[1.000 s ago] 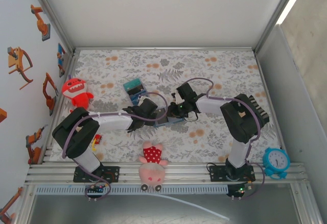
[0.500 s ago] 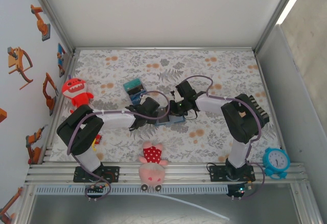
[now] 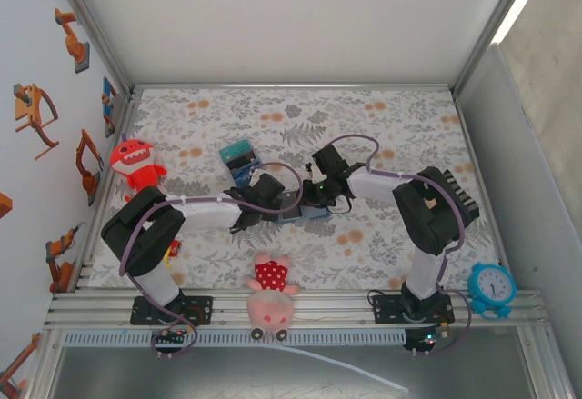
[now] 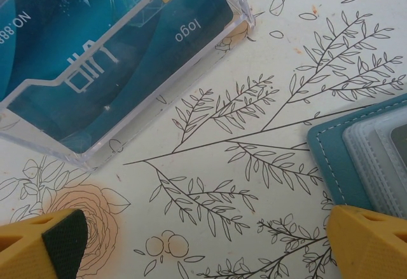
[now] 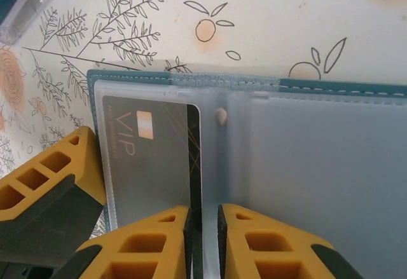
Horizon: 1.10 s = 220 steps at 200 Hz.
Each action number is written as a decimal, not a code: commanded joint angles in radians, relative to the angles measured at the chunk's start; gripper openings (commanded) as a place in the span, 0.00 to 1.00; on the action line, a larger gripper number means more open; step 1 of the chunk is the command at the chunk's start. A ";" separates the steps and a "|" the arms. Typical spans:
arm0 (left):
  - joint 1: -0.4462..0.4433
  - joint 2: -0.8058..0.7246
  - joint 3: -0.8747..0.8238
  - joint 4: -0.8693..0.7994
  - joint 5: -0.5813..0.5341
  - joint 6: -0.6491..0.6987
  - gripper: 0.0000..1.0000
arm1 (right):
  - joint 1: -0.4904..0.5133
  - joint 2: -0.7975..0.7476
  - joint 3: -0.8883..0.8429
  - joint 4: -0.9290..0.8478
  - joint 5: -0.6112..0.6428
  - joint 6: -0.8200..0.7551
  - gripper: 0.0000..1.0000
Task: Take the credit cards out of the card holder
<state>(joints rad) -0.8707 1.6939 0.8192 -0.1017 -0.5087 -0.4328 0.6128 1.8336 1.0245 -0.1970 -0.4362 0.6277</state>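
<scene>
The right end effector is slightly open at the edge of the black VIP card [image 5: 152,158] in the card holder [image 5: 331,164]; the left end effector [image 4: 206,244] is spread wide beside it

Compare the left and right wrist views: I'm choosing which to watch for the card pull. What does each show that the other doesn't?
Left wrist: the left gripper, wide open above the floral cloth, and the print on the teal card inside the clear box. Right wrist: the right gripper slightly open at the edge of the dark VIP card in its clear sleeve. Both: the card holder, the cloth, and apparently the box's edge.
</scene>
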 commanded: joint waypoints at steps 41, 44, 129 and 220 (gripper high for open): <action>-0.017 0.039 0.033 -0.050 -0.019 0.004 0.97 | 0.004 0.035 -0.010 0.102 -0.089 0.041 0.18; -0.018 0.040 0.034 -0.050 -0.020 0.004 0.97 | 0.004 0.034 -0.012 0.108 -0.095 0.044 0.18; -0.030 0.032 0.028 -0.068 -0.042 -0.002 0.97 | -0.031 -0.005 -0.116 0.370 -0.261 0.158 0.16; -0.033 0.028 0.034 -0.070 -0.049 0.001 0.97 | -0.045 0.000 -0.162 0.442 -0.272 0.183 0.14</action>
<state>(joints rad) -0.8898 1.7107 0.8425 -0.1360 -0.5697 -0.4324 0.5674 1.8492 0.8803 0.1829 -0.6628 0.7910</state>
